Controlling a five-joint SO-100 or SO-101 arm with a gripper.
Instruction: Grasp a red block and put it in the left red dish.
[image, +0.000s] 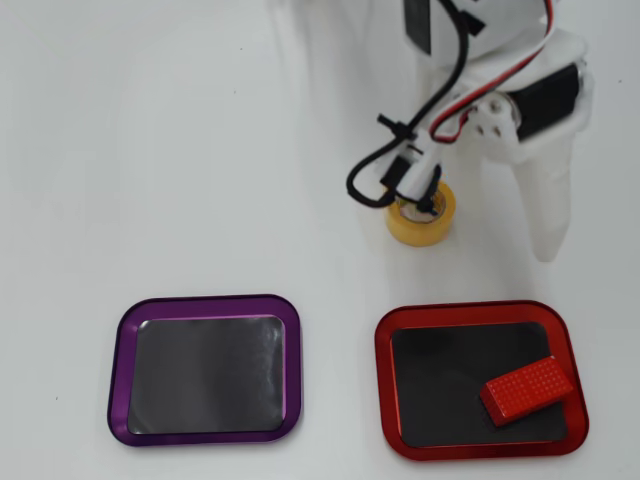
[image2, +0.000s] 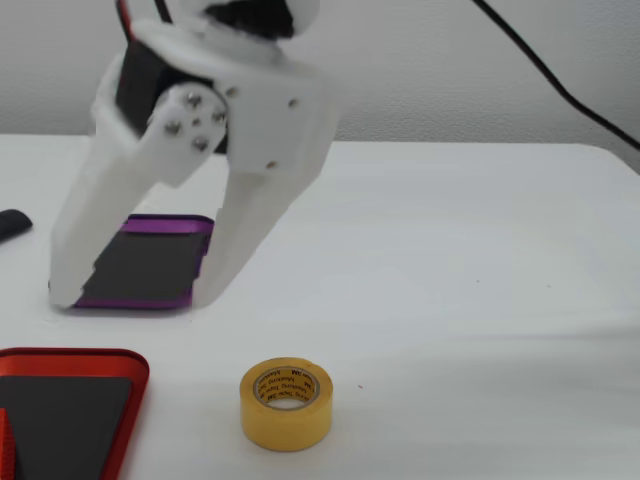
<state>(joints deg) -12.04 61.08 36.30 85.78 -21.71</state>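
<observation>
While red block (image: 526, 389) inside red dish (image: 385, 380), end effector (image2: 130, 295) spread wide, empty

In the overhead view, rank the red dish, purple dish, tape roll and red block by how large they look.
1. The red dish and the purple dish look about the same size; I won't rank one above the other.
2. The red block, lying in the red dish.
3. The tape roll, slightly smaller, partly covered by cables.
</observation>
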